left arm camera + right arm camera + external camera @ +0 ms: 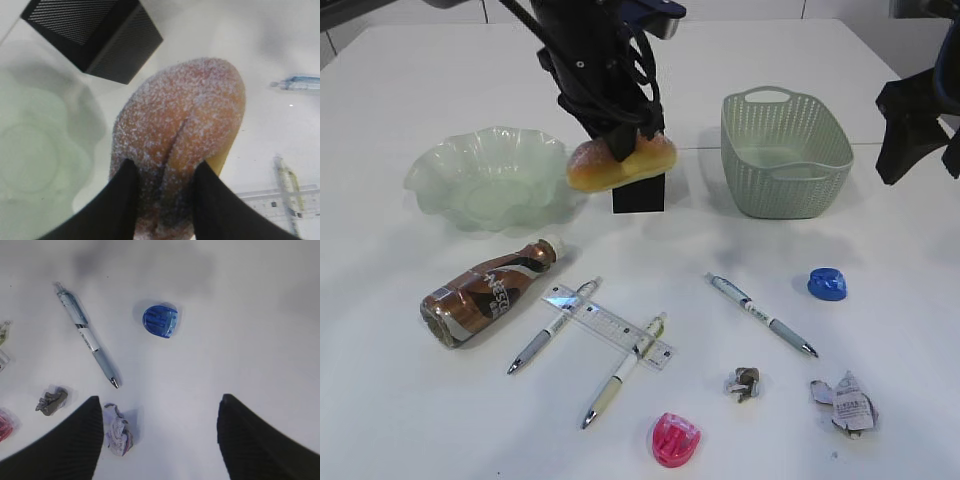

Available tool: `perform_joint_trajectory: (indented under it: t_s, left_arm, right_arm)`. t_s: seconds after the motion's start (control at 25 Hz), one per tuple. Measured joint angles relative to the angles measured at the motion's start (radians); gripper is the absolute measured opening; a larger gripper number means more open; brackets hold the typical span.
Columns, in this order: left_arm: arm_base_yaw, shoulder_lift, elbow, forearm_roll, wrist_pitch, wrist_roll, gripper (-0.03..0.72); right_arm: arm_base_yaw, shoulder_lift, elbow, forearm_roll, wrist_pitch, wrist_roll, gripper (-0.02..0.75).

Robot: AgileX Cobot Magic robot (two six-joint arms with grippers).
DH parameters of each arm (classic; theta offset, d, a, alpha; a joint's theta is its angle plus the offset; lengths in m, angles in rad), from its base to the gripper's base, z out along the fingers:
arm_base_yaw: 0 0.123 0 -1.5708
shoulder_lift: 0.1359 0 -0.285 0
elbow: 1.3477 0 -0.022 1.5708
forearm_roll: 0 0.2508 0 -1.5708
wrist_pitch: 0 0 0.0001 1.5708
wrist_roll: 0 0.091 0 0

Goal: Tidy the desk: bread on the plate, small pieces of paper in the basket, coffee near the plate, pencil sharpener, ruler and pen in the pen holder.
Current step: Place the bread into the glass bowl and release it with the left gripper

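My left gripper [620,138] is shut on the sugared bread [620,162], held in the air between the green glass plate [485,178] and the black pen holder [638,192]. In the left wrist view both fingers [125,200] pinch the bread [185,110]. On the table lie the coffee bottle [485,292], the ruler [610,326], three pens [762,316], a blue pencil sharpener [160,321], a pink one [675,438] and crumpled paper pieces [117,431]. My right gripper [159,401] hangs open above the table, beside the paper, holding nothing.
The green basket [785,150] stands at the back right. Two pens [552,326] cross under and over the ruler. A small grey paper wad [743,382] lies between the pink sharpener and the larger paper piece [845,402].
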Motion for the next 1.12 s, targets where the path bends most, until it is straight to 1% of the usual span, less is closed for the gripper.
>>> perform_joint_trajectory:
  t_s: [0.16, 0.28, 0.4, 0.44, 0.6, 0.92, 1.0, 1.12]
  left_arm:
    - [0.0, -0.014, -0.001, 0.12, 0.0, -0.034, 0.209]
    - [0.0, -0.014, -0.001, 0.23, 0.002, -0.05, 0.209]
    - [0.0, -0.014, -0.001, 0.315, 0.002, -0.061, 0.21]
    - [0.002, -0.014, -0.001, 0.326, 0.002, -0.066, 0.21]
    - [0.042, -0.014, -0.001, 0.339, 0.002, -0.111, 0.21]
    - [0.185, -0.014, -0.001, 0.343, 0.002, -0.18, 0.21]
    - [0.228, -0.014, -0.001, 0.324, 0.002, -0.189, 0.211]
    - [0.29, -0.014, -0.001, 0.254, 0.002, -0.191, 0.211]
  right_arm:
    - [0.0, 0.0, 0.0, 0.0, 0.0, 0.0, 0.551]
    - [0.0, 0.0, 0.0, 0.0, 0.0, 0.0, 0.551]
    - [0.0, 0.0, 0.0, 0.0, 0.0, 0.0, 0.551]
    - [0.0, 0.0, 0.0, 0.0, 0.0, 0.0, 0.551]
    - [0.0, 0.0, 0.0, 0.0, 0.0, 0.0, 0.551]
    - [0.0, 0.0, 0.0, 0.0, 0.0, 0.0, 0.551]
    - [0.0, 0.0, 0.0, 0.0, 0.0, 0.0, 0.551]
    - [0.0, 0.0, 0.0, 0.0, 0.0, 0.0, 0.551]
